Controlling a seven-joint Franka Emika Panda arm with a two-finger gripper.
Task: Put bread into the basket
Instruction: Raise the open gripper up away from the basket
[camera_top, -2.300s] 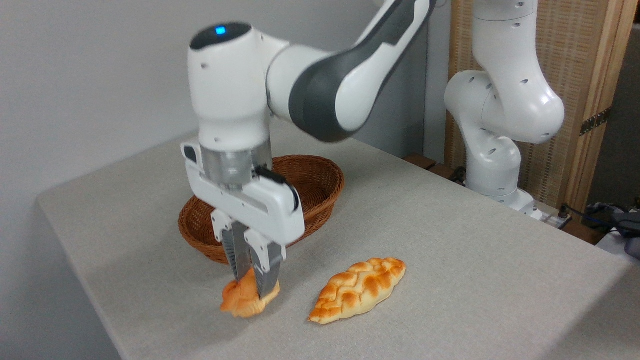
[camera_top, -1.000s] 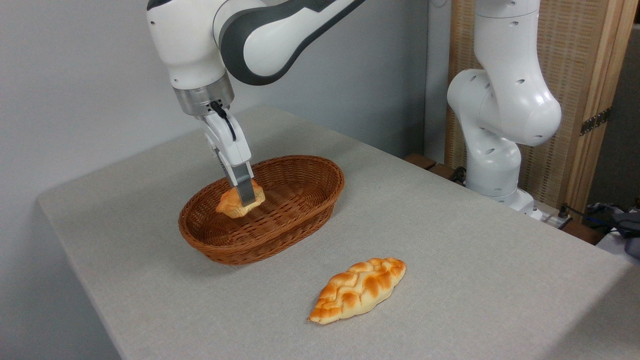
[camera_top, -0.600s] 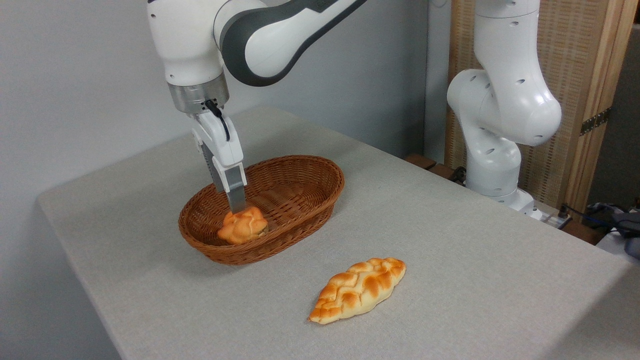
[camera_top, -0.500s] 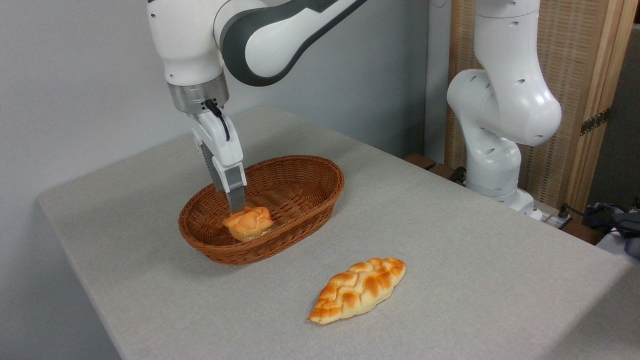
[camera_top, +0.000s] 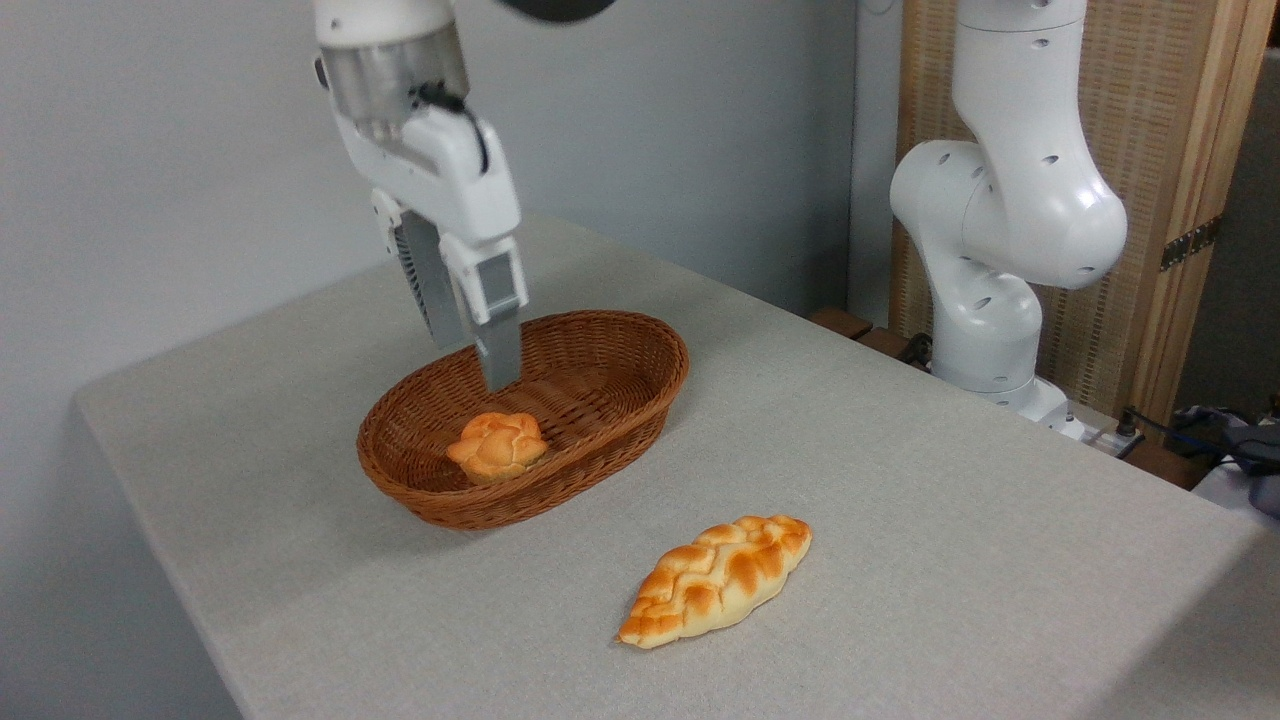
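Bun (camera_top: 497, 446) sits in wicker basket (camera_top: 640, 345), claw (camera_top: 470, 365) empty, parted wide above it. Retreat straight up, clear of the rim.

Robot lab or test room: white jointed robot arm (camera_top: 1000, 210) bolted beside a grey cloth-covered table (camera_top: 900, 480), bare grey wall (camera_top: 150, 150), loose black cables (camera_top: 1200, 430) (far right edge).
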